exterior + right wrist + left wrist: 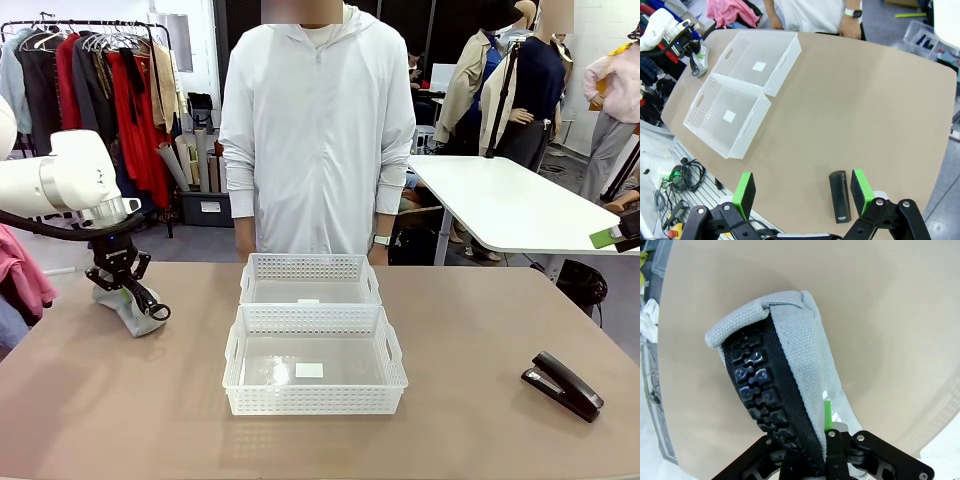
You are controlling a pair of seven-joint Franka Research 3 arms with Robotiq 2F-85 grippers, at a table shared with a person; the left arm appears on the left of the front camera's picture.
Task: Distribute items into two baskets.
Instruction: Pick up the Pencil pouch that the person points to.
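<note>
On the robot's left, the left tool (148,308) grips the grey pouch (802,352); the right tool (802,190) gapes.

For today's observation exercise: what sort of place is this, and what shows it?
Likely a robotics lab or workshop dealing with clothing: a white robot arm at a brown table, a full clothes rack behind it, and a white worktable nearby.

White arm (60,180), apparently a black cable (45,232), black jaws, green pads (745,192).
</note>
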